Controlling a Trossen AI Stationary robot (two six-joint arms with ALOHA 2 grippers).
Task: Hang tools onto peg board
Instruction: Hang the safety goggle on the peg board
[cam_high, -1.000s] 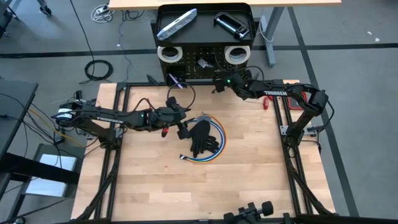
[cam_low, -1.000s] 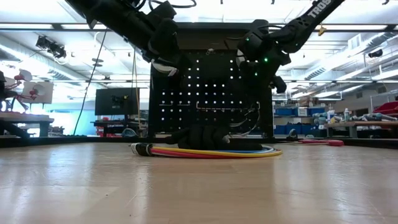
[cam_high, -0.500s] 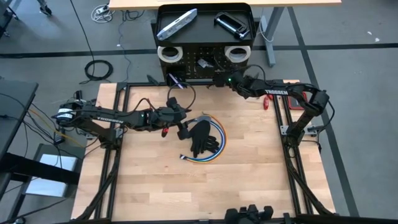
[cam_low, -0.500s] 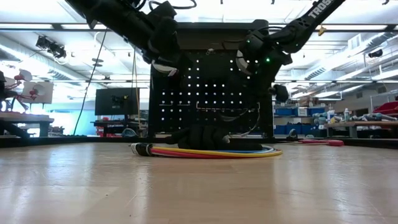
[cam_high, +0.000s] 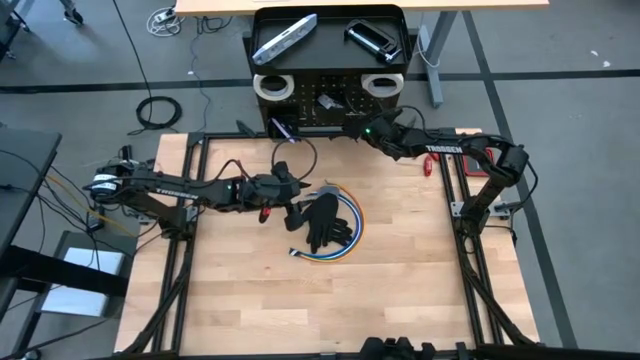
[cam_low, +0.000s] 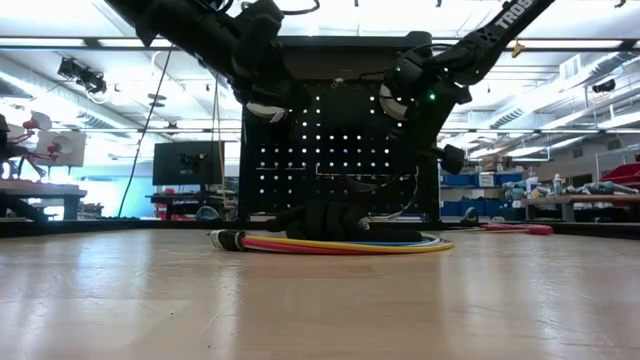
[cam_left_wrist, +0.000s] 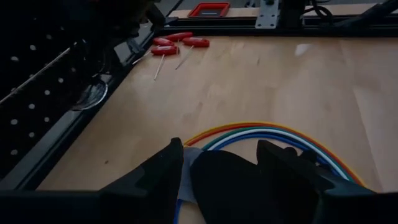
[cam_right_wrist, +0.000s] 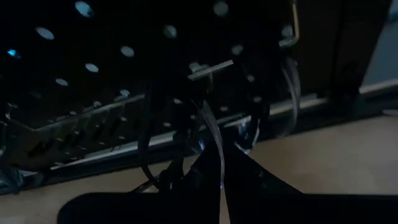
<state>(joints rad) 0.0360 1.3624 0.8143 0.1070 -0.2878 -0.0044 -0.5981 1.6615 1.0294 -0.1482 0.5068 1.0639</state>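
Note:
The black peg board (cam_high: 330, 100) stands at the table's far edge. Its tray top holds a silver-grey flat bar (cam_high: 285, 38) and a black clamp (cam_high: 372, 38), and two white tape rolls (cam_high: 272, 87) (cam_high: 379, 87) hang on its face. A black glove (cam_high: 322, 220) lies on a coil of coloured cables (cam_high: 345, 240) at mid-table. My left gripper (cam_high: 295, 207) is open, its fingers well above the glove, not touching it. My right gripper (cam_high: 350, 130) is at the board's face, shut on a thin pale cable (cam_right_wrist: 211, 140). My right gripper pinches a thin pale cable (cam_right_wrist: 214, 149) between its two fingers (cam_right_wrist: 249, 174). The cable runs from the fingers up toward a hook on the peg board (cam_right_wrist: 211, 67). The gripper comes at the board from the table's right, well above the table top.
Red-handled tools (cam_left_wrist: 177, 42) (cam_high: 427, 165) lie on the table near its right far corner, also seen beside the right arm. A purple-handled tool (cam_high: 283, 128) sits at the board's foot. Wire loops (cam_low: 385, 190) hang on the board's face. The near half of the wooden table (cam_high: 330, 300) is bare.
My right gripper has moved a little down and tipped, its lower part swinging down in the low view. My left arm has stayed nearly still over the glove.

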